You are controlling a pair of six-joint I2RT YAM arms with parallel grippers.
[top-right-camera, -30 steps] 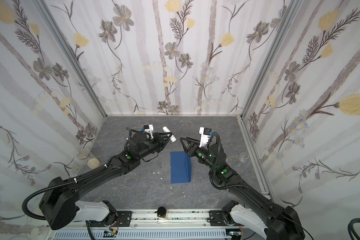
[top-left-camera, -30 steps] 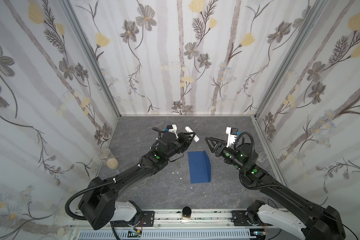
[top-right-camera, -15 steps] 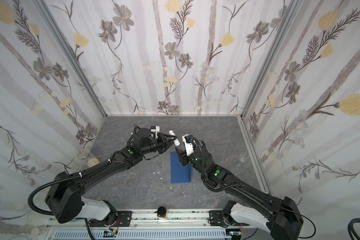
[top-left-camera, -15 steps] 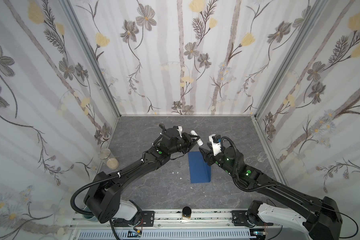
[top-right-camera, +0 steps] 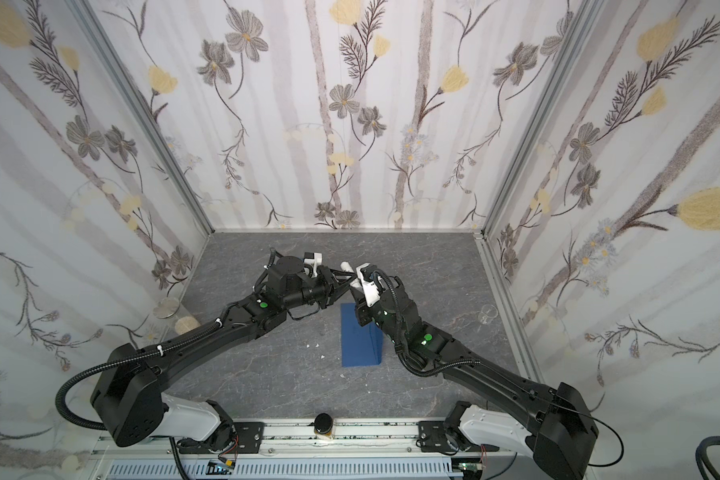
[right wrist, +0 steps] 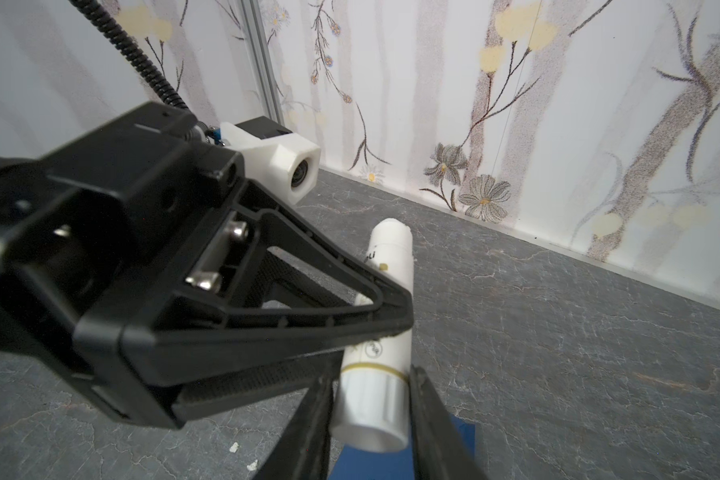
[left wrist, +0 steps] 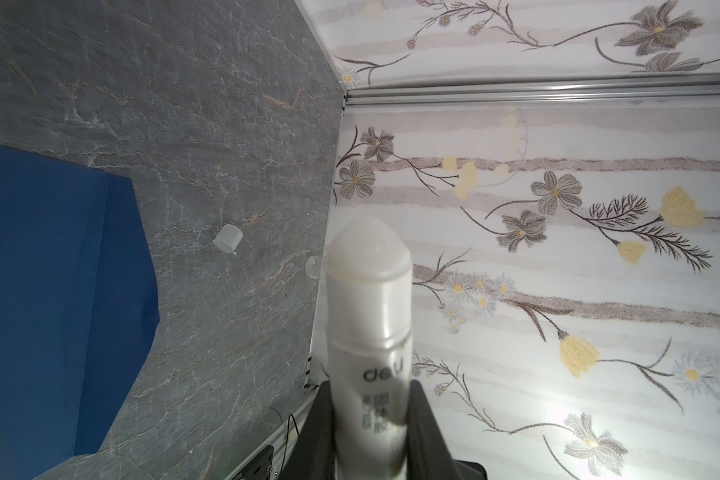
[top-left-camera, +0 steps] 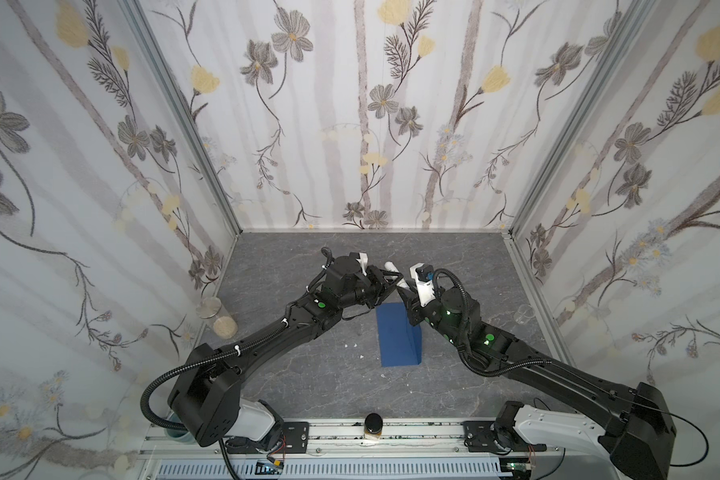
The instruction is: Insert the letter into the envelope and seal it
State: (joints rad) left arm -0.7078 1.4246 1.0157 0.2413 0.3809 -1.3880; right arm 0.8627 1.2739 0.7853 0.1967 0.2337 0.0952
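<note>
Floral wallpaper panels (top-left-camera: 350,124), matte and framed in aluminium strips, enclose a grey stone-patterned table (top-left-camera: 308,374) veined with pale cracks. Two black jointed arms reach in from the front rail and meet over the far middle of the table.

The envelope (top-left-camera: 395,336) (top-right-camera: 360,336) is a long, flat rectangle of smooth dark blue paper lying in the middle of the table, its far end under the two grippers. In the left wrist view its pointed flap hinges off a straight crease along one long edge (left wrist: 51,291).

The left gripper (top-left-camera: 395,276) (left wrist: 371,399) is clamped narrow around the body of the glue stick (left wrist: 368,324) (right wrist: 391,249). This is a glossy white plastic tube, uncapped, with a rounded waxy dome of glue at its far end, held tilted above the table.

The right gripper (top-left-camera: 404,293) (right wrist: 371,374) has its ribbed black jaws close on either side of the tube's flat base, below a thin yellow band. I cannot tell whether they press it yet.

A small clear cylindrical cap (left wrist: 227,239) lies on the bare table, apart from the envelope. Tiny white scraps (top-left-camera: 350,345) dot the table just left of the envelope.
</note>
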